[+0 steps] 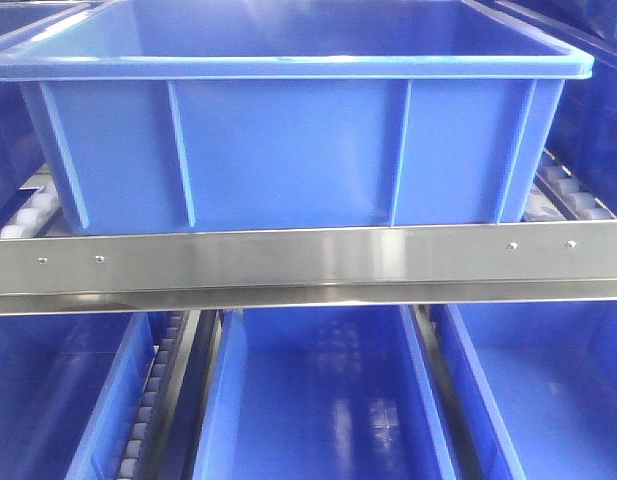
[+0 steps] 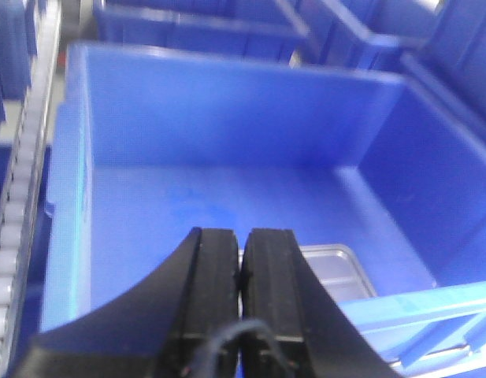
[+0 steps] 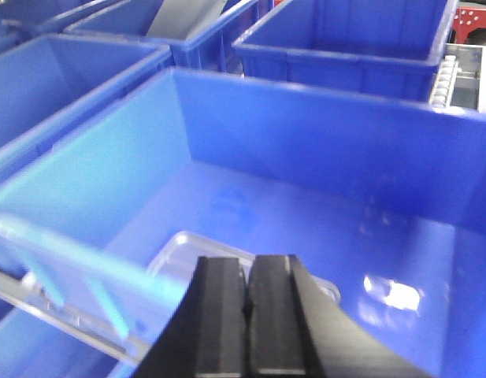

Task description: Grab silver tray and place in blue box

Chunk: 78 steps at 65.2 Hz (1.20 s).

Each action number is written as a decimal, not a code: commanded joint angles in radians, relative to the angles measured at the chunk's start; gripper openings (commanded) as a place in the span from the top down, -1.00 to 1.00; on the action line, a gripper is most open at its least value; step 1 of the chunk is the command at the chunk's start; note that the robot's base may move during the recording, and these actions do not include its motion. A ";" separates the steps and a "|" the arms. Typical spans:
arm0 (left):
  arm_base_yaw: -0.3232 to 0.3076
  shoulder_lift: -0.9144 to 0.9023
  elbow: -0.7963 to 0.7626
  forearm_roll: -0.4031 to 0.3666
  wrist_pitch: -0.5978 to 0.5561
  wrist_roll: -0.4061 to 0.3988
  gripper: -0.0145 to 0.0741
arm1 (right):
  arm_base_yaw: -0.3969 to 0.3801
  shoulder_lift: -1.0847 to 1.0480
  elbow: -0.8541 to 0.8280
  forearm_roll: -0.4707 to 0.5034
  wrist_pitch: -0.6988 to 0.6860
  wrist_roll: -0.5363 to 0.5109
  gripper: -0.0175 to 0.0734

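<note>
The blue box (image 1: 288, 150) stands on a roller shelf and fills the front view; neither gripper nor the tray shows there. In the left wrist view my left gripper (image 2: 241, 232) is shut, in front of the blue box (image 2: 227, 126). The silver tray (image 2: 333, 264) shows just right of its fingers, and a pale sliver sits between the pads. In the right wrist view my right gripper (image 3: 246, 260) is shut over the far rim of the silver tray (image 3: 187, 256), which lies tilted inside the blue box (image 3: 306, 134) and reflects its blue walls.
A stainless rail (image 1: 308, 262) runs across the front below the box. White roller tracks (image 1: 33, 210) (image 2: 18, 197) flank it. Other blue crates sit below (image 1: 318, 400) and behind (image 3: 345, 39) (image 2: 195, 27).
</note>
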 commanded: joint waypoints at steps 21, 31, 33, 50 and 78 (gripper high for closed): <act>-0.007 -0.389 0.315 0.006 -0.127 0.000 0.69 | -0.002 -0.457 0.286 -0.023 0.016 -0.015 0.50; -0.007 -0.577 0.431 0.006 -0.126 0.000 0.69 | -0.002 -0.657 0.361 -0.023 0.078 -0.015 0.50; -0.007 -0.609 0.451 0.006 -0.126 0.000 0.69 | -0.002 -0.689 0.367 -0.023 0.097 -0.015 0.50; -0.007 -0.831 0.518 0.006 0.055 0.000 0.69 | -0.002 -0.817 0.369 -0.023 0.261 -0.015 0.50; -0.007 -0.861 0.518 0.006 0.071 0.000 0.69 | -0.002 -0.817 0.369 -0.023 0.262 -0.015 0.50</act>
